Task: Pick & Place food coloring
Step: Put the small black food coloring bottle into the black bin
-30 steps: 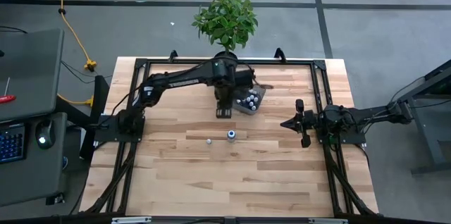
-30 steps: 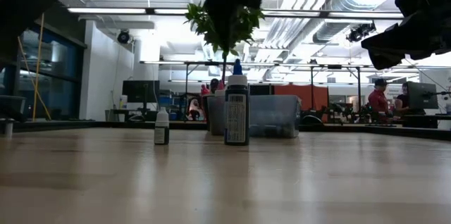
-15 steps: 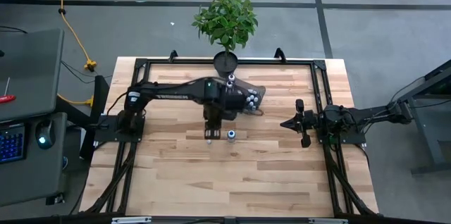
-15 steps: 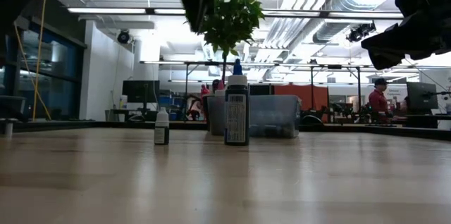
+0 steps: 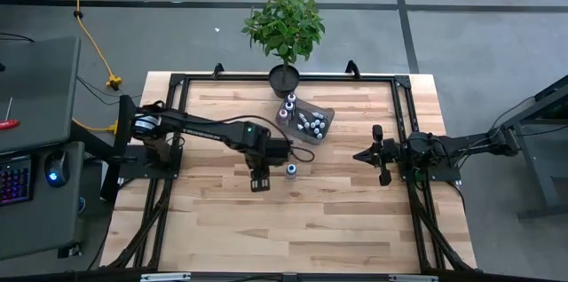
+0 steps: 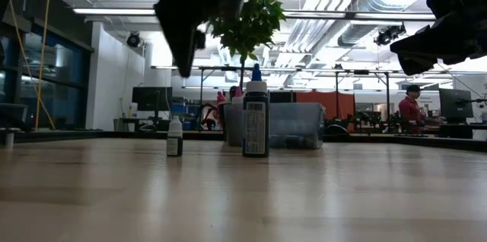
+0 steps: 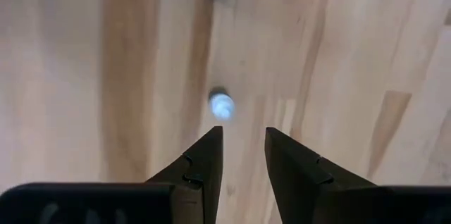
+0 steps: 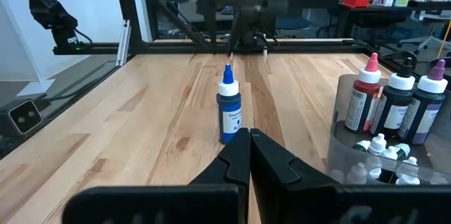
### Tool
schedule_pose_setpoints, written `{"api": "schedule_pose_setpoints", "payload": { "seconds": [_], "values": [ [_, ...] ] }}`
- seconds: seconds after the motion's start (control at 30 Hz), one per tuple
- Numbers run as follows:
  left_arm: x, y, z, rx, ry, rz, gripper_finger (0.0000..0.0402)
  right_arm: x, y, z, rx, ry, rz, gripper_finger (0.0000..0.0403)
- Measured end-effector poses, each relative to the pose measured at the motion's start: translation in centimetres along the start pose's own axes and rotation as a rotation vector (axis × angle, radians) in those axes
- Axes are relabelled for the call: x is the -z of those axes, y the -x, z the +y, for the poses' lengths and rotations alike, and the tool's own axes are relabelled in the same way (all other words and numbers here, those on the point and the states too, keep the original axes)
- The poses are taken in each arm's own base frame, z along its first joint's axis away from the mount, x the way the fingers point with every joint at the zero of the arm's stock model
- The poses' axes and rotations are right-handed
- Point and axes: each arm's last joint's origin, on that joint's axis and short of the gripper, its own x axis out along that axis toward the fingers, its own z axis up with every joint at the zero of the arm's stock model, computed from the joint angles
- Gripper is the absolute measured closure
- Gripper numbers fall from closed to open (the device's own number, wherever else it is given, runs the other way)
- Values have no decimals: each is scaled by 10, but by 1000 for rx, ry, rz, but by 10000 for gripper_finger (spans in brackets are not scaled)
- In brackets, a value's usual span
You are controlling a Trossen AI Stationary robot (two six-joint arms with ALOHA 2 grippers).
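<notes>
Two food coloring bottles stand upright on their bases on the wooden table: a tall dark one with a blue cap (image 5: 291,169) (image 6: 255,116) (image 8: 228,115) and a tiny whitish-capped one (image 7: 221,104) (image 6: 174,137). My left gripper (image 7: 243,136) (image 5: 259,181) hangs open above the tiny bottle, pointing down, and hides it in the high view. Several more bottles sit in the clear bin (image 5: 308,123) (image 8: 380,146). My right gripper (image 8: 248,143) (image 5: 377,153) waits shut near the table's right side, above the table.
A potted plant (image 5: 284,29) stands at the table's far edge behind the bin. A black frame (image 5: 177,82) runs around the table top. Bare wood lies toward the near edge. People and desks show in the room beyond the table.
My left gripper has swung from over the bin toward the table's near edge and come lower, ending above the tiny whitish-capped bottle. The bin and its bottles, covered by the arm before, now show. The two bottles on the table have not moved.
</notes>
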Motion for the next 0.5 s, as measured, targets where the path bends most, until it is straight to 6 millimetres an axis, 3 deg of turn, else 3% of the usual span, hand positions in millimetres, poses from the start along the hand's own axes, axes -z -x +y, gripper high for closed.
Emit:
{"api": "schedule_pose_setpoints", "payload": {
  "seconds": [0.23, 0.5],
  "values": [
    [22, -22, 0, 25, 23, -57, 298, 0, 0, 0, 0, 0, 0, 400],
    [27, -36, 5, -6, 46, -68, 298, 0, 0, 0, 0, 0, 0, 401]
  ]
}}
